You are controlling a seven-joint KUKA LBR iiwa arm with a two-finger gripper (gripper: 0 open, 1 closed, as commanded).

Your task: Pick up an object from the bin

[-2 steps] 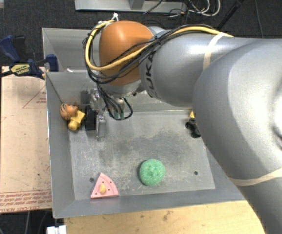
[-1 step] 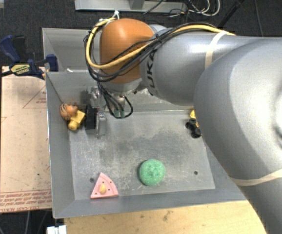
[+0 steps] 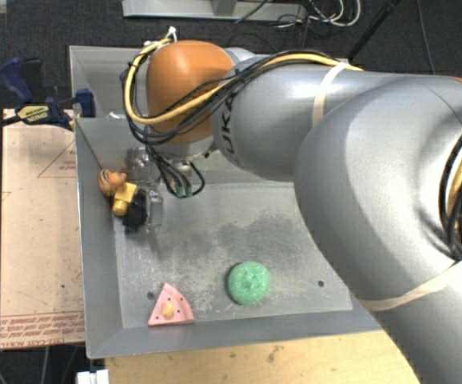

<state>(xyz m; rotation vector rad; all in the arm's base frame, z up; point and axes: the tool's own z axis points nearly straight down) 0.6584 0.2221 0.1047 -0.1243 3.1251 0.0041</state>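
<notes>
Camera view, left side of bin (image 3: 239,222): gripper (image 3: 149,202), grip state not discernible, just right of small orange, yellow and black toy (image 3: 121,202) by left wall.

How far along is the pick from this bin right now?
Done: the gripper sits low by the bin's left wall, right beside a small orange, yellow and black toy. In hand: nothing visibly gripped. Left: grasp and lift one thing; the green ball and pink wedge lie apart near the front wall.
</notes>
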